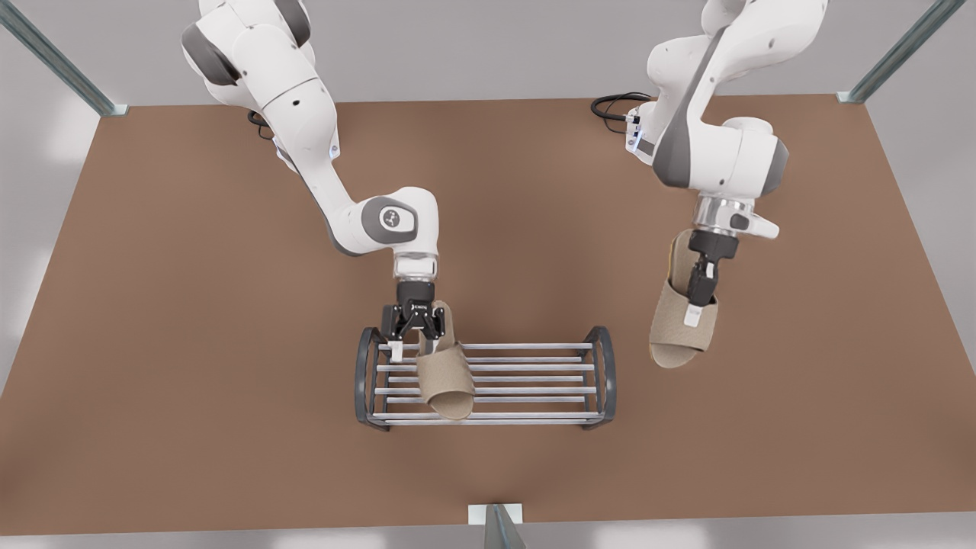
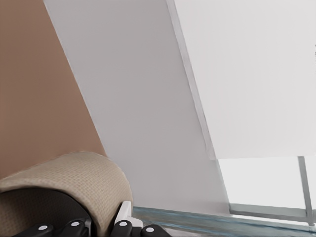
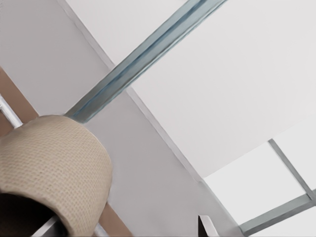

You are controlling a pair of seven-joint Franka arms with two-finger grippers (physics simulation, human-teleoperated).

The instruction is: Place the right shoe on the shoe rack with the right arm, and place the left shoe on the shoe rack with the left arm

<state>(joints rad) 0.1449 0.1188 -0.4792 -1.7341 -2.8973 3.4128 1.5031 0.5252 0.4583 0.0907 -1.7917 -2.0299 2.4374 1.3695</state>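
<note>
The shoe rack [image 1: 602, 374] stands at the table's near middle. One tan slipper [image 1: 446, 377], [image 3: 54, 168] lies across the rack's bars near the end on the front view's left, toe toward the front edge. My right gripper [image 1: 413, 335] hovers at that slipper's strap, open, with one fingertip [image 3: 203, 226] apart from the slipper. The other tan slipper [image 1: 679, 328], [image 2: 74, 182] hangs in the air toward the front view's right of the rack. My left gripper [image 1: 698, 305] is shut on its strap, one pad [image 2: 123, 215] pressed to the weave.
The brown table [image 1: 191, 343] stretches wide on both sides of the rack. Metal frame posts [image 1: 53, 57] stand at the far corners and another post [image 1: 496, 526] at the middle of the near edge. Black cables [image 1: 614, 103] lie by the arm bases.
</note>
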